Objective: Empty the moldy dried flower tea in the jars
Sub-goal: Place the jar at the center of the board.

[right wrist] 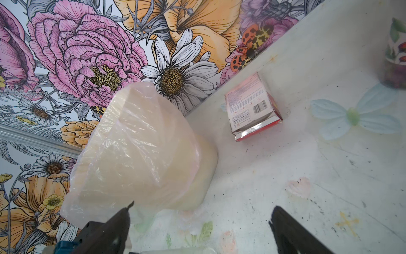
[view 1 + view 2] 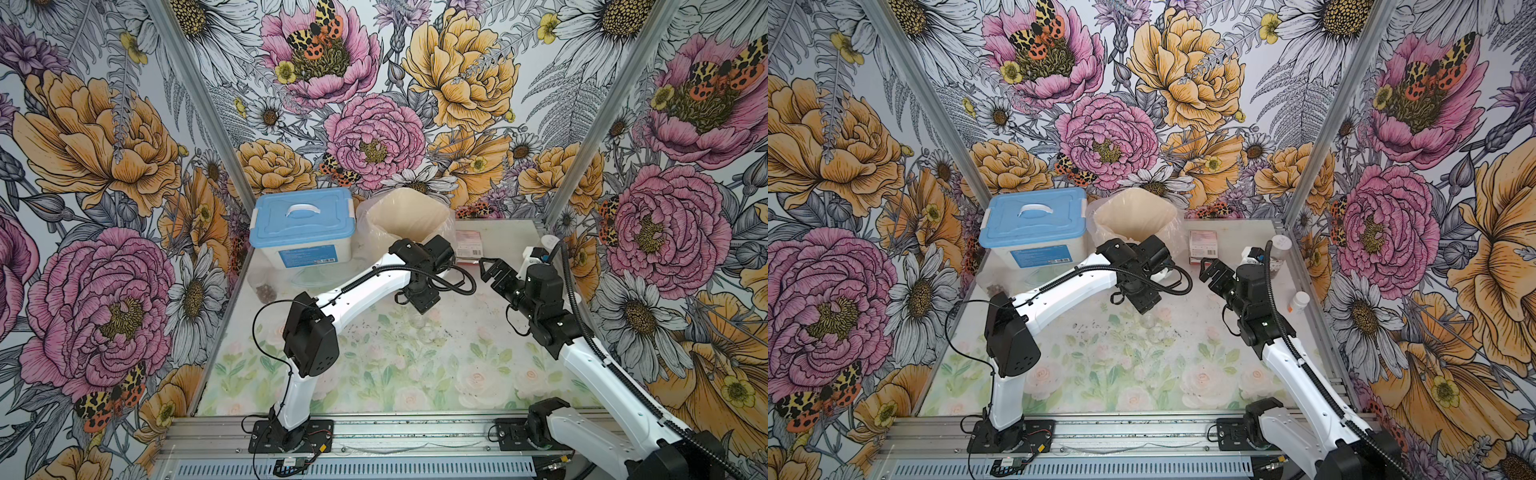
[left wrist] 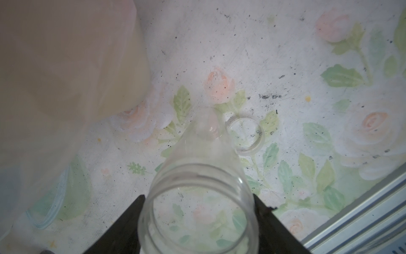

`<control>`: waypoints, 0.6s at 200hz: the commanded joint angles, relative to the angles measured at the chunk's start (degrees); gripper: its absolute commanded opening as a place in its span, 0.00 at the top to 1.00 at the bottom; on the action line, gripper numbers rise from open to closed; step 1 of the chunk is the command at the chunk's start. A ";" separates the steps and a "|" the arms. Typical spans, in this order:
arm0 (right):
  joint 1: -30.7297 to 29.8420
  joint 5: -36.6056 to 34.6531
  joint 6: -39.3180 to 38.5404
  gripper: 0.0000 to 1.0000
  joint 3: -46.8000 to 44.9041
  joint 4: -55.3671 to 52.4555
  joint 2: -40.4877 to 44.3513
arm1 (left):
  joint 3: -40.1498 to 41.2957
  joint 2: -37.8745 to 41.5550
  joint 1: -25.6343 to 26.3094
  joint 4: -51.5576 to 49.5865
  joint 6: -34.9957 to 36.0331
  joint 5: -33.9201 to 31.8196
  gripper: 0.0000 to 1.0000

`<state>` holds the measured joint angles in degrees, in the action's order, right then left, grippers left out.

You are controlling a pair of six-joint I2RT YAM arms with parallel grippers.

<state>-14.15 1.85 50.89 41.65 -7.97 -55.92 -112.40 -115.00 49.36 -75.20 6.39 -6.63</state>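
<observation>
1. Left jaws flank empty jar (image 3: pixel 198 198) upright on desk (image 3: pixel 285 55); pinching or loose, cannot tell; right jaws spread, empty
2. Step looks like set-down; tea (image 2: pixel 266 293) sits in second jar (image 2: pixel 261 280), well apart from both jaws
3. Next: lift clear, fetch it

- Bench (image 2: pixel 374 374): pale rose print, with dark crumbs (image 3: pixel 270 96) scattered at centre.
- Far left: white storage box (image 2: pixel 307 253) with a blue lid (image 2: pixel 303 216).
- Far centre: bag-lined bin (image 1: pixel 140 149).
- Far right: small carton (image 2: pixel 468 245); labelled jar (image 2: pixel 1281 249) by the right wall.
- Left edge: left jar (image 2: pixel 266 284), holding dark buds (image 2: pixel 266 294).
- Centre: empty jar (image 3: pixel 202 176), upright, with a clear lid (image 3: pixel 247 135) just beside it.
- Right edge: white-capped bottle (image 2: pixel 1299 302) with an orange label.
</observation>
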 commanded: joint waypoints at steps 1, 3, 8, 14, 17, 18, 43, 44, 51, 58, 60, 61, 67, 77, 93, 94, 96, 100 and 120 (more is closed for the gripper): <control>0.24 0.73 -0.85 0.01 -0.17 0.06 0.77 | -0.30 0.62 -0.54 -0.08 -0.50 1.27 0.26; 0.21 0.71 -0.85 0.01 -0.21 0.06 0.80 | -0.35 0.80 -0.55 -0.07 -0.50 1.27 0.25; 0.23 0.70 -0.95 0.01 -0.25 0.06 0.72 | -0.35 1.15 -0.55 -0.03 -0.64 1.27 0.25; 0.18 0.73 -0.97 0.01 -0.25 0.07 0.66 | -0.44 1.64 -0.52 0.05 -0.90 1.33 0.24; 0.21 0.73 -1.03 0.01 -0.25 0.10 0.72 | -0.45 1.89 -0.51 0.05 -1.02 1.36 0.24; 0.28 0.71 -1.00 0.01 -0.25 0.04 0.72 | -0.50 1.97 -0.50 0.05 -1.02 1.36 0.23; 0.31 0.44 -1.56 0.01 -0.20 -0.03 0.72 | -1.02 5.34 -0.34 0.13 -2.63 1.27 0.19; 0.29 0.44 -1.57 0.01 -0.14 -0.03 0.72 | -1.04 5.50 -0.33 0.13 -2.66 1.23 0.19; 0.28 0.44 -1.74 0.01 -0.15 -0.03 0.73 | -1.22 6.87 -0.23 0.29 -3.29 1.18 0.18; 0.31 0.46 -1.80 0.01 -0.09 0.01 0.71 | -1.32 8.19 -0.09 0.40 -3.78 1.24 0.17; 0.32 0.49 -1.82 0.01 -0.10 -0.02 0.74 | -1.33 8.51 -0.09 0.40 -3.98 1.27 0.17; 0.29 0.46 -1.83 0.01 -0.09 -0.03 0.78 | -1.33 8.67 -0.07 0.40 -4.09 1.22 0.17; 0.30 0.44 -1.97 0.01 -0.12 -0.10 0.81 | -1.57 9.89 0.02 0.47 -4.63 1.12 0.16; 0.30 0.44 -2.11 0.01 -0.16 -0.12 0.84 | -1.36 12.73 0.37 0.81 -5.40 0.64 0.15; 0.32 0.35 -2.47 0.01 -0.07 -0.12 1.07 | 0.10 16.52 0.82 2.84 -6.84 -0.62 0.14; 0.34 0.35 -2.51 0.01 -0.07 -0.08 1.07 | 0.31 16.80 0.82 3.07 -7.01 -0.77 0.13; 0.28 0.37 -2.57 0.01 -0.01 -0.11 1.08 | 0.64 17.35 0.86 3.42 -7.30 -1.00 0.13; 0.28 0.46 -2.72 0.01 0.03 -0.11 1.14 | 1.52 18.49 0.87 4.31 -7.78 -1.33 0.13; 0.31 1.07 -3.81 0.01 0.32 -0.20 1.31 | 8.38 25.20 0.60 9.95 -10.56 -4.85 0.10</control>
<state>-14.15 1.85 49.36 41.65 -7.99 -55.90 -110.17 -96.38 49.78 -71.70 0.34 -7.33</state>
